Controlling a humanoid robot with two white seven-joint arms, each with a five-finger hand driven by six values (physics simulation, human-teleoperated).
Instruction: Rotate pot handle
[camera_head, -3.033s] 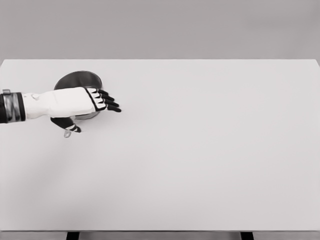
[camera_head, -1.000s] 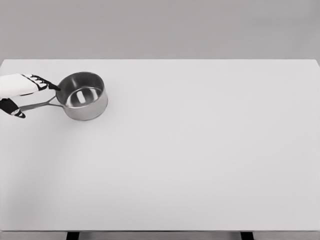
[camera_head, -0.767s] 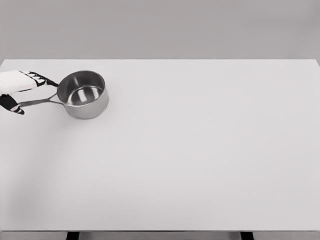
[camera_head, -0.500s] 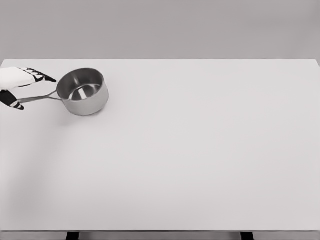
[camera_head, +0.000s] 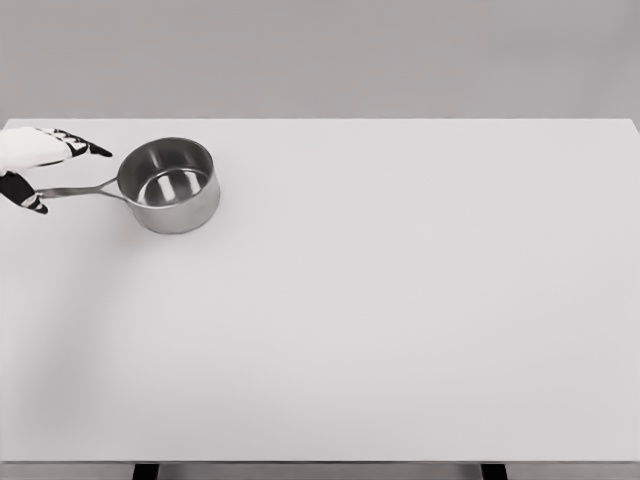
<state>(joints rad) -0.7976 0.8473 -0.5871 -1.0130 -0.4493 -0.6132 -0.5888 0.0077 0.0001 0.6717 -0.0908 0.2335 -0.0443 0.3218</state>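
Your left hand (camera_head: 35, 165) sits at the table's (camera_head: 400, 320) far-left edge, fingers (camera_head: 85, 146) and thumb bracketing the tip of the handle (camera_head: 75, 190); whether they pinch it, you cannot tell. Sweep in a slow arc around the saucepan (camera_head: 170, 186), pressing lightly: polished steel slides easily on this smooth white top, and the thin, straight handle gives little purchase.

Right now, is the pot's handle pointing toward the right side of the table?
No. The handle runs left from the pot toward the left hand at the picture's left edge.
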